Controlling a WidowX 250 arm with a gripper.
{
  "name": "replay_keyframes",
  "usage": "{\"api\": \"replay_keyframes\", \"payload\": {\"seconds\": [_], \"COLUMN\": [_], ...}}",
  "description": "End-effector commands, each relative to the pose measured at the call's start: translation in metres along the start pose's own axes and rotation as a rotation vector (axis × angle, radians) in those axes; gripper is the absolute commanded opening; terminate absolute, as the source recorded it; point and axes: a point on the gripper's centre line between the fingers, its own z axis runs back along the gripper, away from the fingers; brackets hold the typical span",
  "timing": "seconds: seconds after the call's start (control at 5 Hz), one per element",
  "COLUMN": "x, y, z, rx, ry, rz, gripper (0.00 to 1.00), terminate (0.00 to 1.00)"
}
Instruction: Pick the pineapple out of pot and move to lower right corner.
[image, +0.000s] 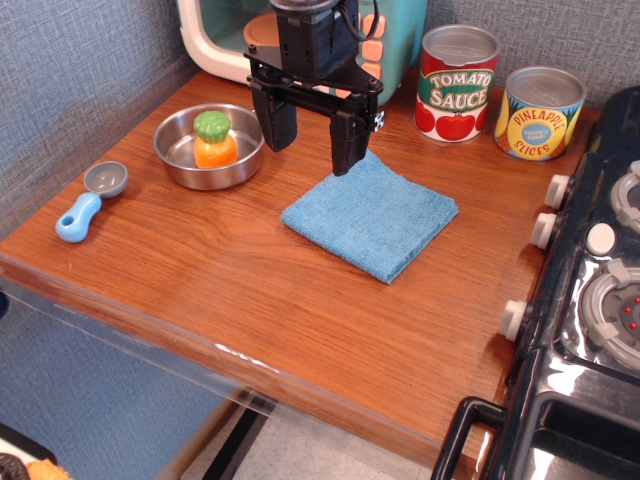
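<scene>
The pineapple (214, 139), a small toy with an orange body and a green bumpy cap, stands upright inside the pot (180, 160), a shallow steel pan at the back left of the counter. My black gripper (312, 150) hangs open just right of the pot, its left finger (279, 122) near the pot's right rim and its right finger (346, 140) over the far corner of the blue cloth. It holds nothing. The lower right corner (440, 380) of the wood counter lies by the stove.
A folded blue cloth (370, 213) lies mid-counter. A grey-and-blue measuring spoon (90, 200) lies at the left. A tomato sauce can (457, 83) and a pineapple slices can (539, 112) stand at the back right. A black stove (590, 300) borders the right edge.
</scene>
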Motion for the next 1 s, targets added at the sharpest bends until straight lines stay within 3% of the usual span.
{"api": "replay_keyframes", "payload": {"seconds": [0.0,0.4,0.8], "x": [0.0,0.012,0.006], "y": [0.0,0.06,0.124], "z": [0.0,0.0,0.022], "rx": [0.0,0.033,0.089], "ry": [0.0,-0.012,-0.076], "rz": [0.0,0.153,0.227], "gripper": [1.0,1.0,1.0], "terminate": [0.0,0.0,0.0]}}
